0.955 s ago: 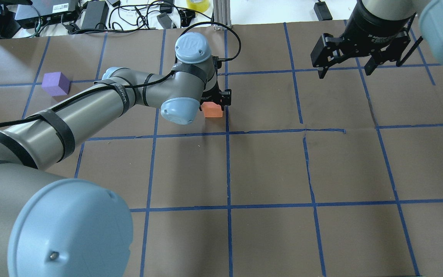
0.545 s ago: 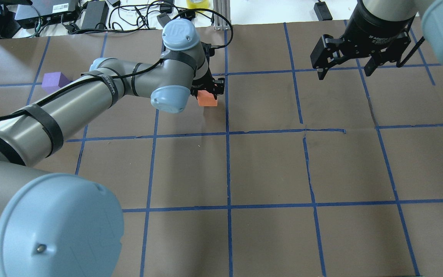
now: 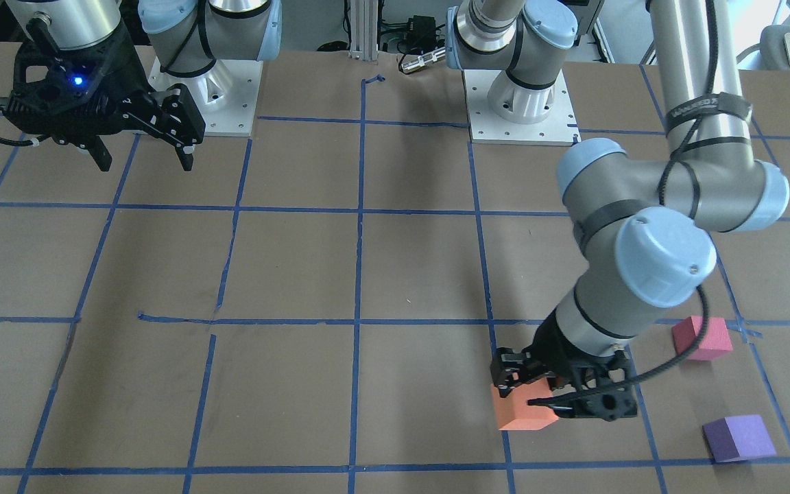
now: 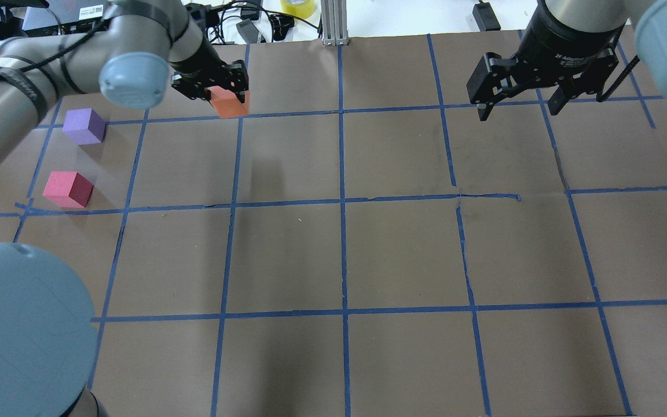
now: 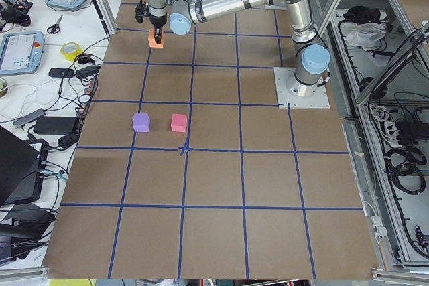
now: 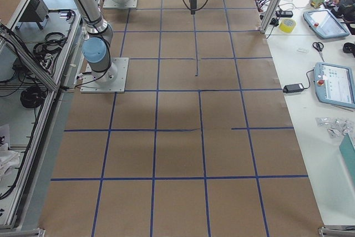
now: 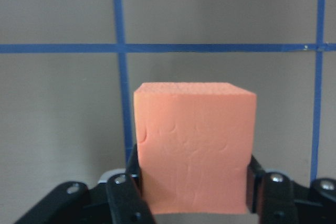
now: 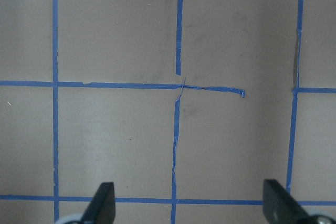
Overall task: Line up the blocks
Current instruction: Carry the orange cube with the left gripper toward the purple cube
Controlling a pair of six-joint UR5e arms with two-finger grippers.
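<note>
My left gripper is shut on the orange block and holds it above the table near the far edge, left of centre. The block fills the left wrist view between the jaws and shows in the front view. The purple block and the red-pink block sit on the table at the left, one behind the other, a short gap apart. They also show in the front view, purple and red-pink. My right gripper is open and empty, high at the far right.
The brown table carries a grid of blue tape. Cables, power bricks and a yellow tape roll lie beyond the far edge, by an aluminium post. The arm bases stand on the robot's side.
My left arm has carried the orange block from the table's middle to the left and toward the far edge. The red-pink block has come into view. The right arm has not moved.
</note>
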